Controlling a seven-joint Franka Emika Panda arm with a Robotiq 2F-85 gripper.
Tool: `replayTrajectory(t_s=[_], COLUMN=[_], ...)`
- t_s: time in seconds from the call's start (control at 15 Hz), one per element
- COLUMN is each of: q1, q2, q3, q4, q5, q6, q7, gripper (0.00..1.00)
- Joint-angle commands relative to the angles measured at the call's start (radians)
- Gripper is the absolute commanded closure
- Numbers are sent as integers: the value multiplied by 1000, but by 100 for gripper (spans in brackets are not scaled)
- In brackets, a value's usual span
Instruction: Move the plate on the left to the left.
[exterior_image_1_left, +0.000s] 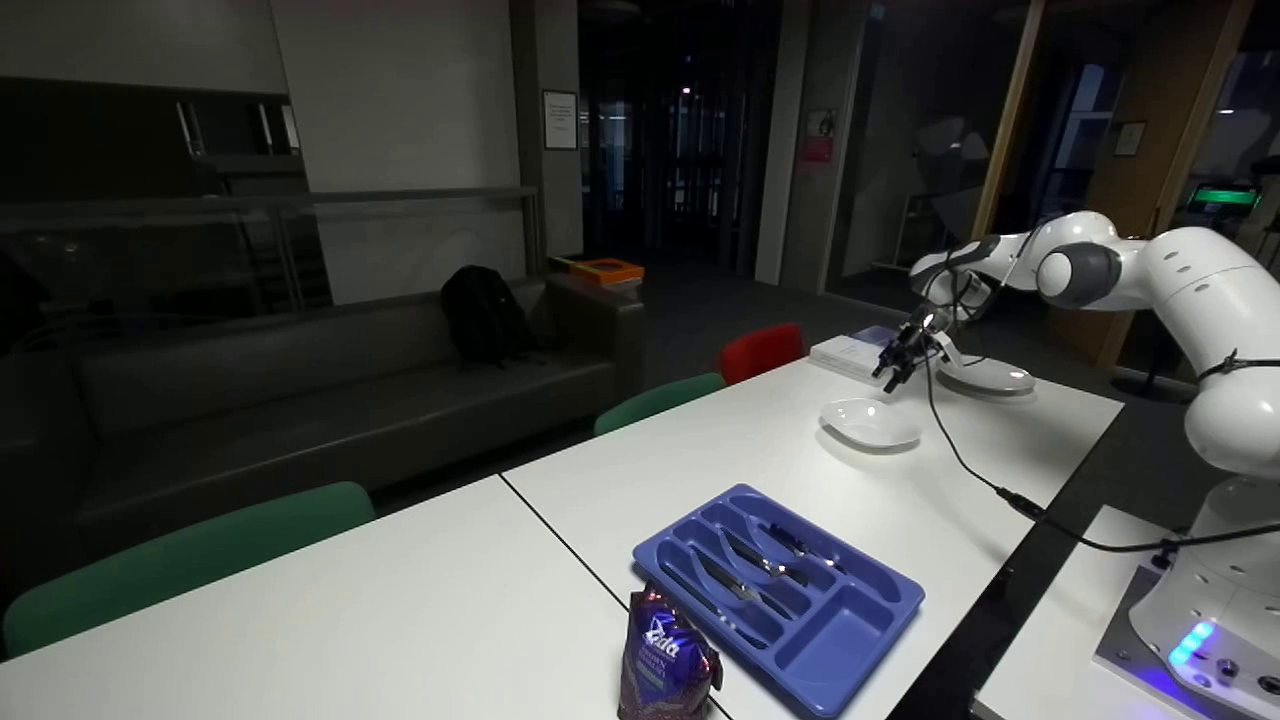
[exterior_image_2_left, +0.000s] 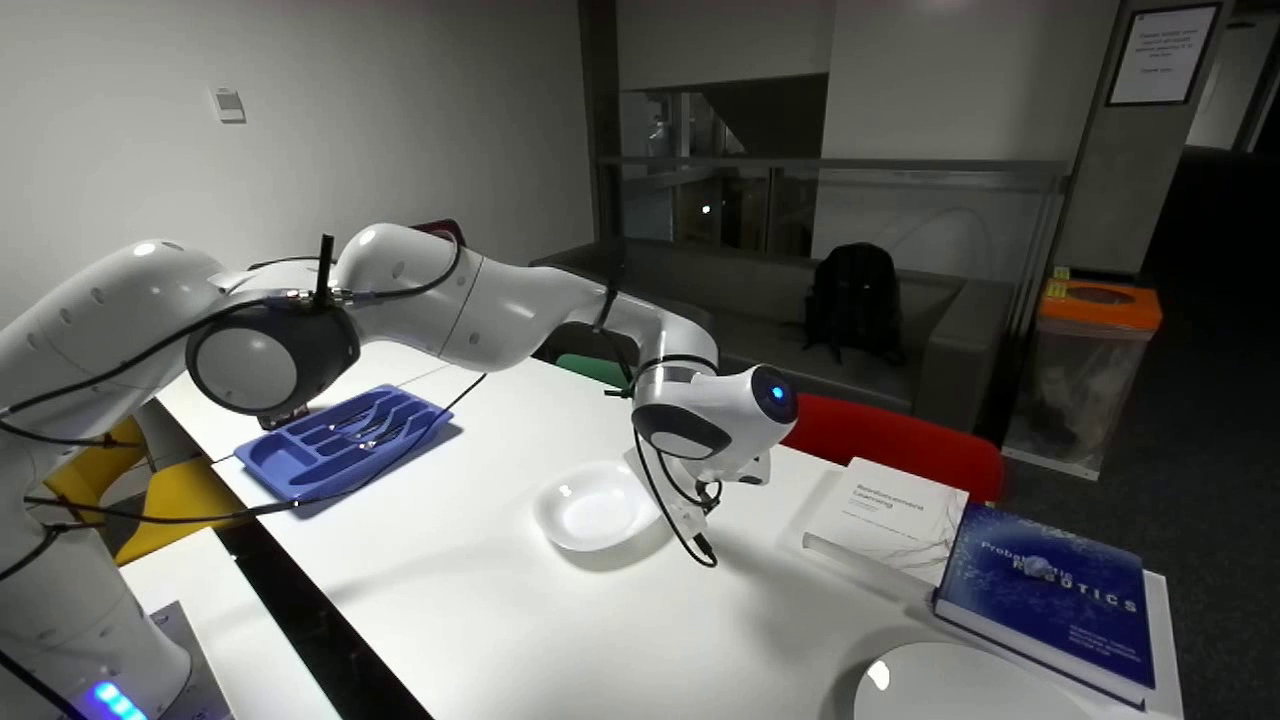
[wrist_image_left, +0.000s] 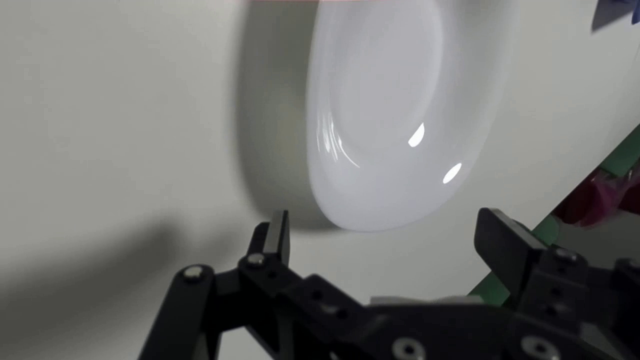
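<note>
In an exterior view: white table (exterior_image_1_left: 350, 620), dark seam (exterior_image_1_left: 565, 543) running across it. On it, plate (exterior_image_1_left: 870, 425) sits between tray (exterior_image_1_left: 838, 640) and flat plate (exterior_image_1_left: 985, 375). Tray holds cutlery (exterior_image_1_left: 743, 590); foil bag (exterior_image_1_left: 665, 665) stands just beside, can't tell if touching. Dim room: sofa (exterior_image_1_left: 330, 400) in back with backpack (exterior_image_1_left: 487, 315) on it, red chair (exterior_image_1_left: 765, 350) and green chairs (exterior_image_1_left: 190, 555) along the far edge.

In an exterior view: pale wall (exterior_image_2_left: 400, 130) at left, orange-topped bin (exterior_image_2_left: 1075, 385) at right. A white book (exterior_image_2_left: 885, 520) and blue book (exterior_image_2_left: 1045, 590) lie side by side near the table edge, red chair behind. The arm (exterior_image_2_left: 520, 310) reaches over the table, plate just left of its end.

In the wrist view: fingers (wrist_image_left: 507, 245) wide apart, plate's rounded end showing between their tips, gap on both sides. Its shadow (wrist_image_left: 270, 140) falls left on the table. Green shows past the table edge, lower right.
</note>
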Motion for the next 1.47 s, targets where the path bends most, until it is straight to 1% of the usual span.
replayTrajectory(t_s=[0.0, 0.53, 0.93, 1.4], q1=[6, 25, 25, 33], q2=[53, 86, 99, 135], q3=[0, -3, 4, 7], q4=[83, 119, 137, 188], q5=[-36, -71, -86, -91], q6=[-65, -100, -126, -202], q7=[-1, -6, -13, -26], gripper=[0, 0, 0, 0])
